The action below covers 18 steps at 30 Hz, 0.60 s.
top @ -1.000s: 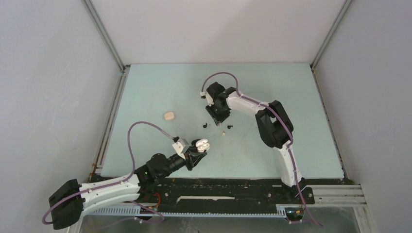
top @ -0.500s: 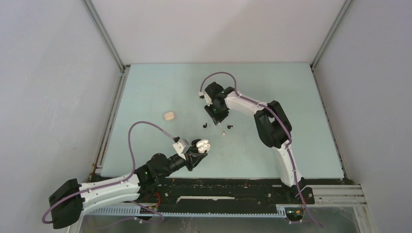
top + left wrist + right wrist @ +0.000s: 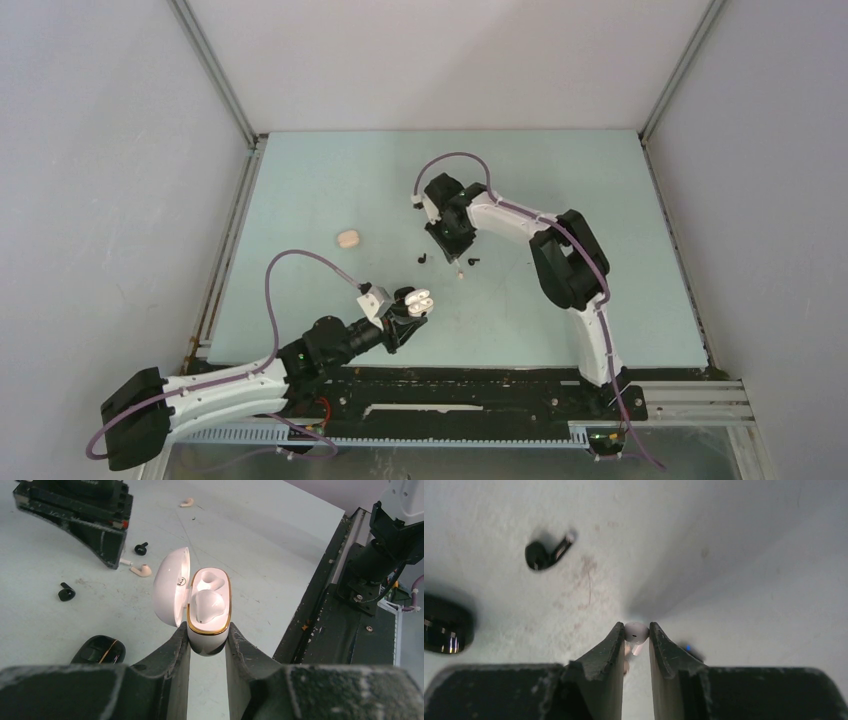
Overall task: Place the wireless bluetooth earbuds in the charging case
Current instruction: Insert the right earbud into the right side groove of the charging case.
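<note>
My left gripper [image 3: 207,631] is shut on the base of a white, gold-rimmed charging case [image 3: 209,600], held with its lid open near the table's front edge [image 3: 417,299]. One white earbud appears seated in a well [image 3: 206,606]. At mid-table my right gripper [image 3: 636,631] points down at the surface, its jaws closed against both sides of a small pale earbud [image 3: 637,630]. Two black earbuds [image 3: 421,258] [image 3: 473,262] lie on either side of the right gripper [image 3: 456,256]. A beige earbud [image 3: 186,502] lies farther off.
A black case [image 3: 100,650] with a gold rim lies on the table near the left gripper and shows at the left edge of the right wrist view [image 3: 444,630]. A beige case [image 3: 348,238] sits at mid-left. The dark base rail [image 3: 480,385] runs along the near edge.
The right wrist has shifted slightly right and down. Its jaws have narrowed onto the pale earbud. The left arm and the case have not moved.
</note>
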Motion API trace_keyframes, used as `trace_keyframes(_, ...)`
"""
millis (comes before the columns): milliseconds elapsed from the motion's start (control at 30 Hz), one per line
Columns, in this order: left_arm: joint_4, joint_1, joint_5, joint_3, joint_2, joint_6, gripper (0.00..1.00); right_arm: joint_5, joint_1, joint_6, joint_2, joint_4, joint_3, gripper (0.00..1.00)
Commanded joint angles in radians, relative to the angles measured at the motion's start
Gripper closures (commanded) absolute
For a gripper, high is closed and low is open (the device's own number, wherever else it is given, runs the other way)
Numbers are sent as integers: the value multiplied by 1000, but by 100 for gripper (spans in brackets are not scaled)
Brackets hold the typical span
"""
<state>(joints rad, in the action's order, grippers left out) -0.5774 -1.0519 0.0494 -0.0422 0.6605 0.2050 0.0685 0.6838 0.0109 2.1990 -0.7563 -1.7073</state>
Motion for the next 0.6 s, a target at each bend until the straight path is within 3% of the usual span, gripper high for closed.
trace_keyframes(0,-27,-7,20,-61,4,9,100,-7,-20,30,-209,13,60,89)
trace_keyframes(267,-111,-7,24,-102,104,-4,100,167,-93,93,-514,75,206,100)
trace_keyframes(567,-319,-7,4,-172,298,0,100,373,-177,89,-795,301,345,100)
